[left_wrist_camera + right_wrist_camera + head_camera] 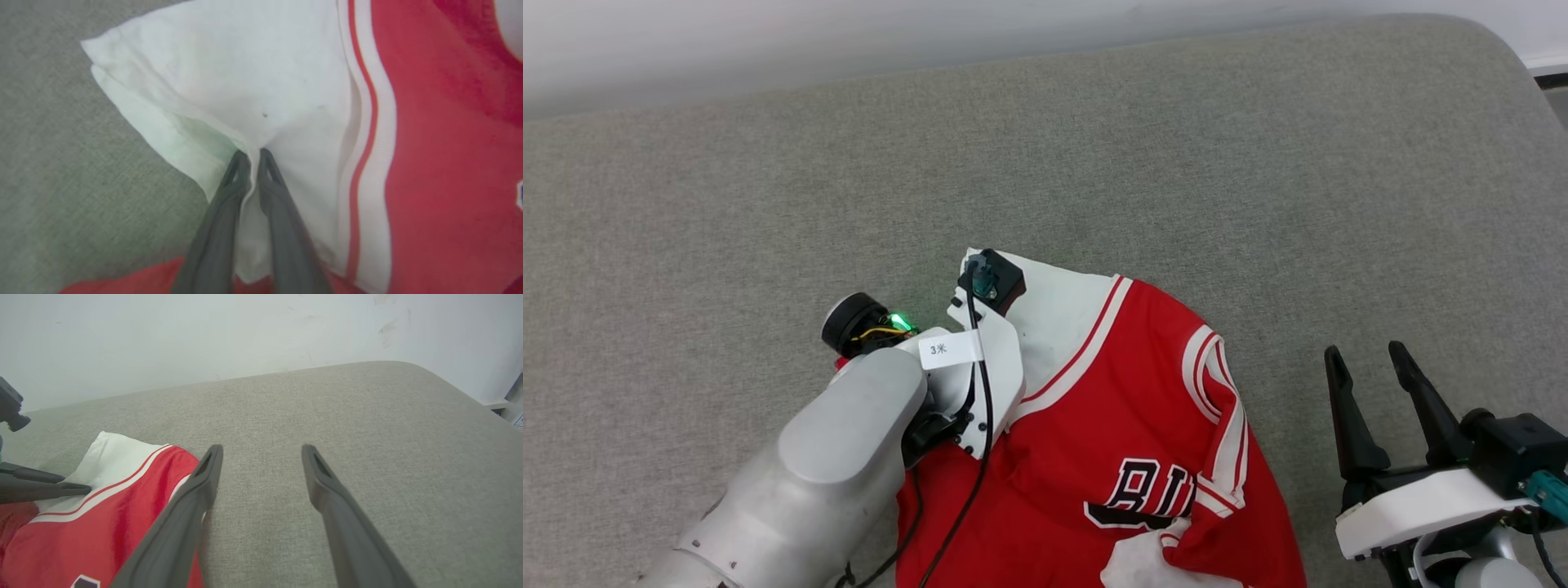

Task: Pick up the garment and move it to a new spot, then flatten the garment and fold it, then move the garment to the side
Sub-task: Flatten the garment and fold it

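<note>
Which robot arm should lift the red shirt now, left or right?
Probably the left. The left gripper is pinched shut on the white sleeve of the garment. The right gripper stands open beside the garment, over the gray cushion, holding nothing.

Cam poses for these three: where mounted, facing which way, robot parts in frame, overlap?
Head: on the head, looking forward and down at the red jersey on the grey cushion; left forearm and right gripper, jaws open, show.
Left wrist: on the left wrist, looking down along the left gripper, jaws shut on the jersey's white sleeve.
Right wrist: on the right wrist, looking low across the cushion to the white wall; own open jaws show.
Shared: all three see that sleeve.
</note>
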Controlling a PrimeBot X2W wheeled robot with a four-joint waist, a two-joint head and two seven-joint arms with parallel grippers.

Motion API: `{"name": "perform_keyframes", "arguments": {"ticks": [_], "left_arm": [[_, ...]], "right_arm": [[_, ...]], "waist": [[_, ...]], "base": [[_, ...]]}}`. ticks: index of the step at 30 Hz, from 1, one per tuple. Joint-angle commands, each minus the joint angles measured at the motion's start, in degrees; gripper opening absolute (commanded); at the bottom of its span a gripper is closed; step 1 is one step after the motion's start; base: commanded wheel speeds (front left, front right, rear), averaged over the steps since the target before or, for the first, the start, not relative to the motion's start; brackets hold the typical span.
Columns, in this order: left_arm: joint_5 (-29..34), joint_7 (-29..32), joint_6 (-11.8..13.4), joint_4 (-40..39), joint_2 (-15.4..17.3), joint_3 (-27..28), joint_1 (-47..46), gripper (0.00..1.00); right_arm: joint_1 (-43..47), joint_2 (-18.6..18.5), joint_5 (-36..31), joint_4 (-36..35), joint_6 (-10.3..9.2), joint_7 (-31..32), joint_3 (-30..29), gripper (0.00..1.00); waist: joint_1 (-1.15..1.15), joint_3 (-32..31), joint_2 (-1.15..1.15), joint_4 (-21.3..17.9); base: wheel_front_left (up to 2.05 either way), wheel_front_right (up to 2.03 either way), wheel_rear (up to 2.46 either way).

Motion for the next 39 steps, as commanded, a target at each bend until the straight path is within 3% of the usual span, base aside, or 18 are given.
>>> {"name": "perform_keyframes", "arguments": {"ticks": [1, 3, 9, 16, 24, 30, 36, 37, 38, 39], "left_arm": [[0.6, 0.0, -0.1, 1.8, 0.4, -1.0, 1.6, 0.0], [1.9, -2.6, 0.2, 2.0, 1.0, -0.9, -0.5, 0.0], [3.4, -14.1, 4.7, 3.5, 2.4, 3.3, -4.1, 0.0], [0.8, -21.8, 9.6, 5.7, 6.6, 9.8, -3.2, 0.0], [-6.5, -26.7, 14.3, 4.4, 10.2, 17.6, 7.5, 0.0], [-11.7, -30.0, 17.7, -0.9, 9.4, 20.9, 20.8, 0.0], [-13.3, -32.8, 18.2, -6.9, 7.5, 20.7, 28.6, 0.0], [-13.1, -33.3, 17.9, -7.7, 7.4, 20.5, 29.0, 0.11], [-13.0, -33.7, 17.7, -8.5, 7.3, 20.3, 29.4, 0.37], [-12.9, -34.3, 17.3, -9.2, 7.2, 20.2, 29.6, 1.0]], "right_arm": [[-0.8, 0.1, 0.2, 0.3, -0.06, -0.4, 0.0, 1.0], [-1.3, 0.1, 0.2, 0.6, -0.05, -0.8, -0.1, 1.0], [-1.1, 0.1, -0.4, 1.5, -0.05, -0.7, -1.0, 1.0], [-0.8, 0.1, -1.1, 1.2, -0.05, -0.2, -1.9, 1.0], [0.4, 0.1, -1.5, 0.3, -0.05, 0.3, -3.6, 1.0], [0.1, 0.1, -1.9, -0.3, -0.05, 1.3, -4.3, 1.0], [1.0, 0.1, -2.3, -1.0, -0.05, 2.1, -4.8, 1.0], [1.3, 0.1, -2.5, -1.1, -0.05, 2.4, -4.8, 1.0], [1.4, 0.1, -2.6, -1.3, -0.05, 2.5, -4.9, 1.0], [1.7, 0.1, -2.6, -1.5, -0.05, 2.8, -4.8, 1.0]], "waist": [[0.0, 0.0, 0.0, -0.1], [0.0, 0.1, 0.0, 0.0], [0.0, -1.0, 0.0, 0.9], [0.0, -2.1, 0.0, 2.4], [0.0, -2.7, 0.0, 5.1], [0.0, -3.7, 0.0, 6.7], [0.0, -5.0, 0.0, 8.1], [0.0, -5.3, 0.0, 8.4], [0.0, -5.7, 0.0, 8.6], [0.0, -6.1, 0.0, 8.8]], "base": [[0.0, 0.0, 0.0], [0.0, 0.0, 0.0], [0.0, 0.0, 0.0], [0.0, 0.0, 0.0], [0.0, 0.0, 0.0], [0.0, 0.0, 0.0], [0.0, 0.0, 0.0], [0.0, 0.0, 0.0], [0.0, 0.0, 0.0], [0.0, 0.0, 0.0]]}}
